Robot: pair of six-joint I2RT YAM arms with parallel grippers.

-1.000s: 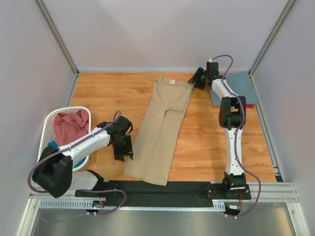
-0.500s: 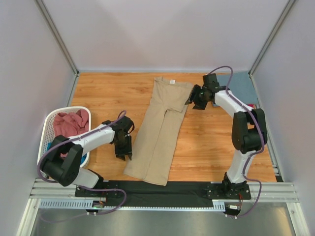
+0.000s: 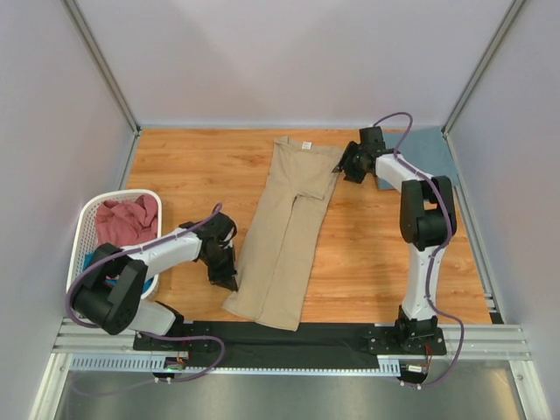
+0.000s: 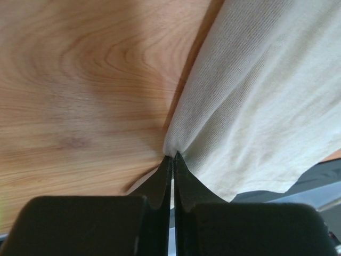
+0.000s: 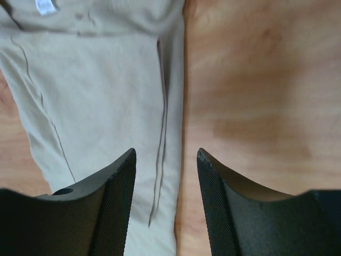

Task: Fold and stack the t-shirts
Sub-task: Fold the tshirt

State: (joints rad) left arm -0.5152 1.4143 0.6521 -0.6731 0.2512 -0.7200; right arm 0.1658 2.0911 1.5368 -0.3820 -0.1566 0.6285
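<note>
A tan t-shirt [image 3: 289,219] lies folded into a long strip down the middle of the wooden table, its white neck label [image 5: 46,6] at the far end. At the strip's left edge, near the front, my left gripper [image 3: 229,282] is shut. In the left wrist view its tips [image 4: 172,156] pinch the puckered edge of the tan cloth [image 4: 256,106]. My right gripper [image 3: 344,166] stands open at the shirt's far right edge. Seen from the right wrist, the right gripper [image 5: 166,153] straddles that edge of the tan shirt [image 5: 96,96].
A white slatted basket [image 3: 87,219] at the left holds a dusty pink shirt [image 3: 122,223]. A folded slate blue shirt [image 3: 429,149] lies at the far right corner, behind the right arm. Grey walls close in three sides.
The left gripper has closed on the shirt's left edge. The right gripper swung toward the shirt's far right edge, then drew back a little toward the far side.
</note>
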